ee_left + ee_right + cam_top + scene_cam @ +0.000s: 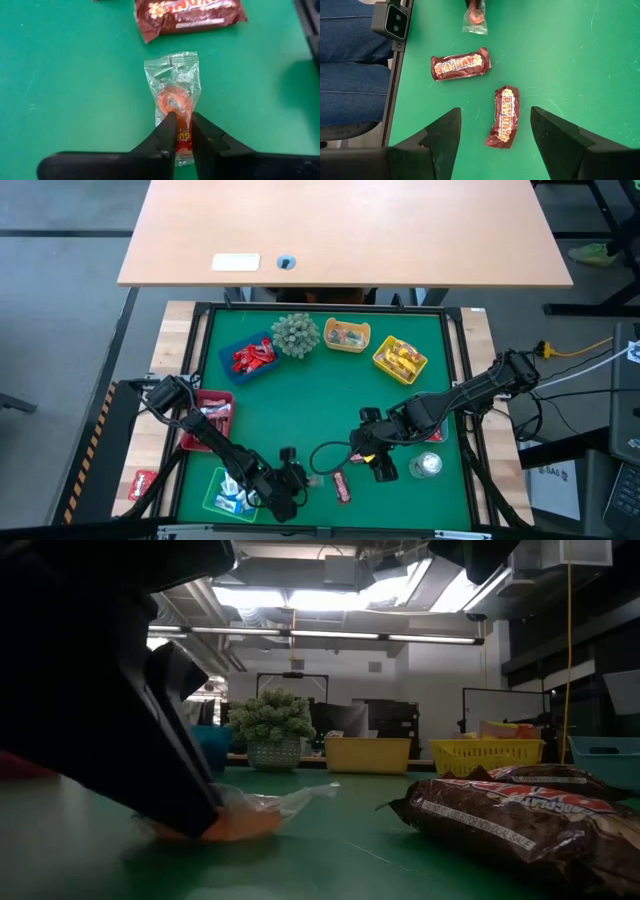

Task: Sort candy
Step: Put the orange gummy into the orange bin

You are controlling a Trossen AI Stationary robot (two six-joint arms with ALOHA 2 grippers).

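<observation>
The left gripper (183, 134) is pinching its two dark fingers (166, 135) onto the end of a clear-wrapped orange candy (173, 97), which is lying flat on the green mat (65, 75) near the front edge, touching the surface. Just beyond that sweet a brown candy bar (187, 15) is lying crosswise on the mat. In the high view this gripper (292, 476) is working low at the front, beside a green tray (215, 502) holding blue-white sweets.

The right gripper (495, 132) is hovering with its fingers spread wide apart and gripping nothing, directly over a second brown candy bar (503, 116); the other bar (459, 64) is lying nearby.

Farther back, a blue tray (236, 369) is holding red candies, two yellow trays (347, 336) are carrying mixed sweets, and a spiky plant ball (295, 334) is sitting between the blue tray and the nearer yellow one.
</observation>
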